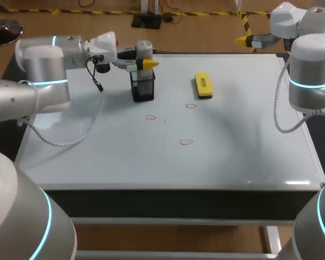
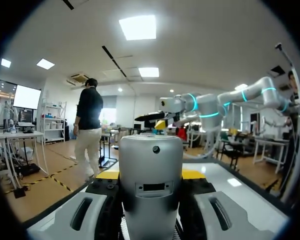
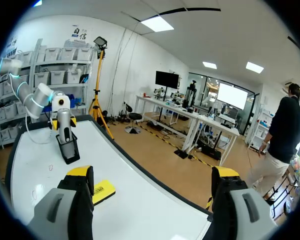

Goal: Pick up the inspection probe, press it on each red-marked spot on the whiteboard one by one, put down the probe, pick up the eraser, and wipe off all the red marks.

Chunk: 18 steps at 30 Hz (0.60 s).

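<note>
My left claw (image 2: 150,174) pinched the inspection probe (image 2: 151,150), upright in its black holder (image 1: 143,88) by the bench's (image 1: 233,162) far edge, ready for lifting; my right claw (image 3: 152,175) hung spread.

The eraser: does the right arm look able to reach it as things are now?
Probably yes. The eraser lies flat on the whiteboard, apart from the black holder, with nothing between it and the open right gripper past the far edge. The left gripper is aside, at the probe.
</note>
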### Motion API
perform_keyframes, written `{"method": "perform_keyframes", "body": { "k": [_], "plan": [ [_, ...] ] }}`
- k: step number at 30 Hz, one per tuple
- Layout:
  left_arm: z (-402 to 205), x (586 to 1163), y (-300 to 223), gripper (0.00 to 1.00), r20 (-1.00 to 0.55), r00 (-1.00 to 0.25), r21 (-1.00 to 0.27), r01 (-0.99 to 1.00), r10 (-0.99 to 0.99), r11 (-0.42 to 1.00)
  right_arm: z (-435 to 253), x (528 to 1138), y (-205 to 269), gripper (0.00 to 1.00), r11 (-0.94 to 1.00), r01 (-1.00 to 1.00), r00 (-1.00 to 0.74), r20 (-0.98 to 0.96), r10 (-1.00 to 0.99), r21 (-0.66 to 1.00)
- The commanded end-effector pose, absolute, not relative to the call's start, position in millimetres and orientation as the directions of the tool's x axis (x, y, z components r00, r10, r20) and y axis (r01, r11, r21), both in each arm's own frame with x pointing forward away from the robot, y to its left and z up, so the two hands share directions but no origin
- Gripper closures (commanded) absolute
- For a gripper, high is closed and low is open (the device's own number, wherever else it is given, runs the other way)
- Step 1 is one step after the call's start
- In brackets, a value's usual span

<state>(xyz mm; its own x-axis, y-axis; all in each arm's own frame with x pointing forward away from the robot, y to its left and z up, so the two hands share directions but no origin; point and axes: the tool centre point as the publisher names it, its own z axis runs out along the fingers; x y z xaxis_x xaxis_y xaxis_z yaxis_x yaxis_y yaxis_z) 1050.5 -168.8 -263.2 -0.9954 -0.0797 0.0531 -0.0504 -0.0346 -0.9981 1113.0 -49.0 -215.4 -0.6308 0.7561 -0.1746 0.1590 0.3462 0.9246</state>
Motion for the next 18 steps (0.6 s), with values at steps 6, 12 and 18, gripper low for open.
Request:
{"method": "perform_keyframes", "body": {
  "k": [6,12,18],
  "plan": [
    [-238.3,1041.0,-155.6,1.0,0.033,-0.992,-0.999,-0.031,-0.122,-0.018,-215.8,1113.4,-49.3,0.0,0.346,0.158,-0.631,-0.174,0.756,0.925],
    [-216.9,1037.4,-152.6,1.0,0.018,-0.992,-1.0,-0.016,-0.122,-0.023,-215.8,1113.4,-49.3,0.0,0.346,0.158,-0.631,-0.174,0.756,0.925],
    [-196.7,1035.7,-150.3,1.0,0.013,-0.991,-1.0,-0.01,-0.134,-0.027,-215.8,1113.4,-49.3,0.0,0.346,0.158,-0.631,-0.174,0.756,0.925]
  ]
}}
